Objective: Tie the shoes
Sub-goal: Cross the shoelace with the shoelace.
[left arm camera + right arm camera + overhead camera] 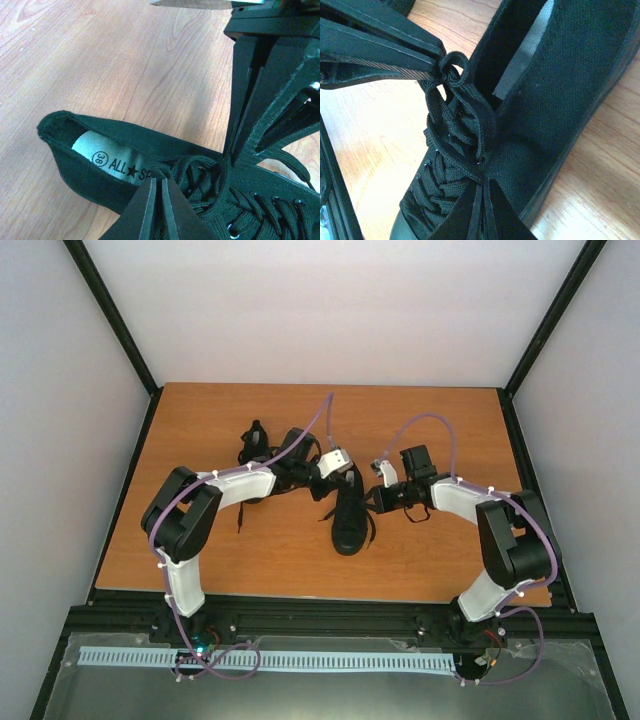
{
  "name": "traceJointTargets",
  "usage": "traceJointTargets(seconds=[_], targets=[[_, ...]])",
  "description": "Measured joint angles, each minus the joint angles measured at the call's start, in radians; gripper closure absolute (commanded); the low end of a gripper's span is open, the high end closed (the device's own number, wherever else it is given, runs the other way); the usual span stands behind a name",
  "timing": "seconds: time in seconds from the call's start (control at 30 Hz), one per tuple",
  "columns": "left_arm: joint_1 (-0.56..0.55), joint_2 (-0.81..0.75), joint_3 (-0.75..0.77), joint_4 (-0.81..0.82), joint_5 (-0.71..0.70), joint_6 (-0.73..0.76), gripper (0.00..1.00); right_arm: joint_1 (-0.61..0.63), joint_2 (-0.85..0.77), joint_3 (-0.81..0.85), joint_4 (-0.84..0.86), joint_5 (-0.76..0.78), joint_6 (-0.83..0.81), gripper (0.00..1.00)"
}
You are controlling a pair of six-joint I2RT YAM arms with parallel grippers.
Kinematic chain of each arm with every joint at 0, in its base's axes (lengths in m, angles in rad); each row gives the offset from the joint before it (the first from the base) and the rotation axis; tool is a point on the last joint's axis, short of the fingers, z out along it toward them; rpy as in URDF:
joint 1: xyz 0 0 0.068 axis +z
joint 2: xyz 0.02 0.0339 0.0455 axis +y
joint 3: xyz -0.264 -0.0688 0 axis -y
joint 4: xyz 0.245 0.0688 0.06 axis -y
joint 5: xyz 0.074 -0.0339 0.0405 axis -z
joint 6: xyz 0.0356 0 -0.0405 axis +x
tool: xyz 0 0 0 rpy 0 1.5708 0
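One of the shoes (350,527) lies in the middle of the table (250,562), its toe toward the near edge and its opening toward the back wall. Its insole shows a pale size label (107,161). Its black laces (465,107) run criss-cross up the tongue and gather into a small loop at the top eyelets. The left gripper (440,59) reaches in from the side, and its fingers are pressed together on that loop. The right gripper (482,186) comes in from the opposite side. Its jaws are closed as well, and lace strands converge into its tips just above the crossings, so both claws pinch the laces of the same shoe. In the overhead view the two grippers meet over the shoe's heel end, close to each other but apart. The second shoe (255,445) sits further back on the left, partly hidden behind the left arm (245,485), and a loose lace end (240,518) trails toward the near side.
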Motion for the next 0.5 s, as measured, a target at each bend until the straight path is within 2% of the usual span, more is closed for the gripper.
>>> traceJointTargets(seconds=[0.13, 0.27, 0.3, 0.4, 0.5], targets=[[0.005, 0.000, -0.006, 0.015, -0.015, -0.034, 0.83, 0.000, 0.011, 0.007, 0.000, -0.001, 0.002, 0.97], [0.018, -0.004, -0.009, 0.027, -0.089, -0.076, 0.74, 0.000, 0.016, 0.011, 0.008, -0.003, 0.006, 0.97], [0.022, -0.008, -0.009, 0.028, -0.115, -0.089, 0.69, 0.000, 0.017, 0.011, 0.009, -0.003, 0.008, 0.97], [0.039, -0.027, -0.009, 0.026, -0.175, -0.116, 0.44, 0.000, 0.023, 0.011, 0.014, -0.004, 0.013, 0.97], [0.047, -0.047, -0.008, 0.003, -0.158, -0.097, 0.36, 0.000, 0.024, 0.013, 0.017, -0.005, 0.016, 0.97]])
